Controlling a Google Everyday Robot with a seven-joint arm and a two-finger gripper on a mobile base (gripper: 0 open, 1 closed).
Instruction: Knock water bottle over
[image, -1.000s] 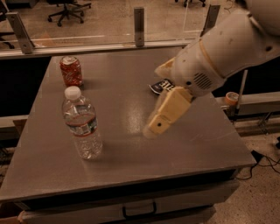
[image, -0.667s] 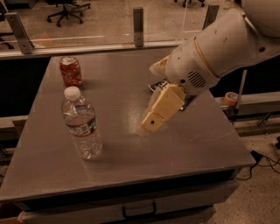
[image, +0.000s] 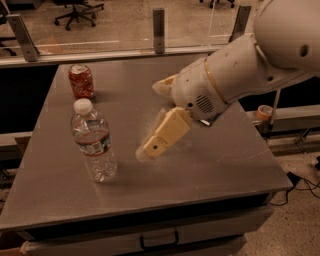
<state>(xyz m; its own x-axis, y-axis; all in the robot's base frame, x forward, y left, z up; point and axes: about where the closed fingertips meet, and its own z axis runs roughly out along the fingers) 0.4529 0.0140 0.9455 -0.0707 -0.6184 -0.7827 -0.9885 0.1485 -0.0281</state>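
Observation:
The water bottle (image: 93, 140) stands upright on the left part of the grey table (image: 210, 165). It is clear and ribbed, with a white cap and a label band. My gripper (image: 150, 149) hangs from the white arm and sits low over the table, just right of the bottle. A small gap separates its cream fingertip from the bottle. It holds nothing that I can see.
A red soda can (image: 81, 81) stands upright behind the bottle near the table's far left edge. A glass barrier with metal posts (image: 158, 22) runs along the back. The table's front edge has a drawer handle (image: 159, 240). An orange tape roll (image: 263, 112) sits to the right.
My gripper has moved left and lower, toward the water bottle. The bottle and the can have not moved.

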